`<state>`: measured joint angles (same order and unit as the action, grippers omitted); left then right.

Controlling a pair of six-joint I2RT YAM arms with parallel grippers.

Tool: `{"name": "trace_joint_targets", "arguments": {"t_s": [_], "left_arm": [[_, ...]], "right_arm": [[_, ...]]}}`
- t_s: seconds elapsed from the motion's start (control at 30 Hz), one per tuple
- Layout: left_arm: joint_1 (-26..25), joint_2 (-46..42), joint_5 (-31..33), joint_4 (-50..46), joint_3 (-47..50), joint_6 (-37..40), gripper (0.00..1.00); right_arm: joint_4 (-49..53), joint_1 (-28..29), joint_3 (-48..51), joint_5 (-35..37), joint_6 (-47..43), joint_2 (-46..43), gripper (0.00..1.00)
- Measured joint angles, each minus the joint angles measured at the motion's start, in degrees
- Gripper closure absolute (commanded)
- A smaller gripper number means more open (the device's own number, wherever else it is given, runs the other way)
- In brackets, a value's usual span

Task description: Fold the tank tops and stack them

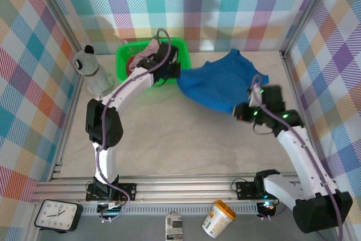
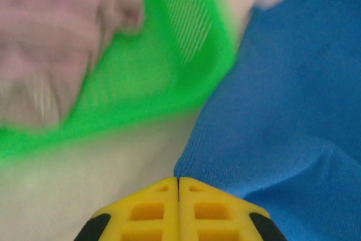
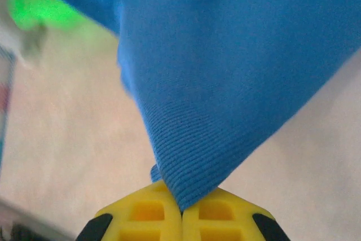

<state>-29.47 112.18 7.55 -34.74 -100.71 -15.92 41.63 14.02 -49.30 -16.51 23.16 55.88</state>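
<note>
The royal blue tank top (image 1: 220, 83) hangs stretched between both grippers over the table's back middle. My left gripper (image 1: 176, 73) is shut on its left corner, just beside the green basket (image 1: 121, 60). In the left wrist view the cloth edge (image 2: 293, 83) runs into the closed yellow fingertips (image 2: 178, 180). My right gripper (image 1: 240, 111) is shut on the lower right corner, and the ribbed blue cloth (image 3: 237, 71) is pinched at its tips (image 3: 181, 210). The mauve-pink top (image 1: 148, 49) (image 2: 51, 38) and the dark red top (image 1: 132, 63) lie bunched in the basket.
A grey plush toy on a bottle (image 1: 93, 70) stands at the left wall. The marble table (image 1: 169, 134) lies bare in front of the cloth. A clock (image 1: 56, 215), a small carton (image 1: 174, 227) and a cup (image 1: 219, 218) sit below the front rail.
</note>
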Motion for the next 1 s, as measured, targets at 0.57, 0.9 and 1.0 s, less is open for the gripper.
{"name": "trace_joint_targets", "arguments": {"t_s": [0.57,0.9,1.0], "left_arm": [[5.0,-13.7,5.0,3.4,30.5,-11.7,1.0],[8.3,-10.3,6.6,1.2,28.5,-8.7,0.98],[8.4,-9.5,7.1,0.0,27.1,-8.2,0.94]], "right_arm": [[-5.6,14.1,13.4,-3.1,5.8,7.3,0.99],[-5.7,28.0,9.2,-3.8,3.3,16.1,0.9],[-5.8,31.6,7.3,-4.2,2.5,18.1,0.86]]}}
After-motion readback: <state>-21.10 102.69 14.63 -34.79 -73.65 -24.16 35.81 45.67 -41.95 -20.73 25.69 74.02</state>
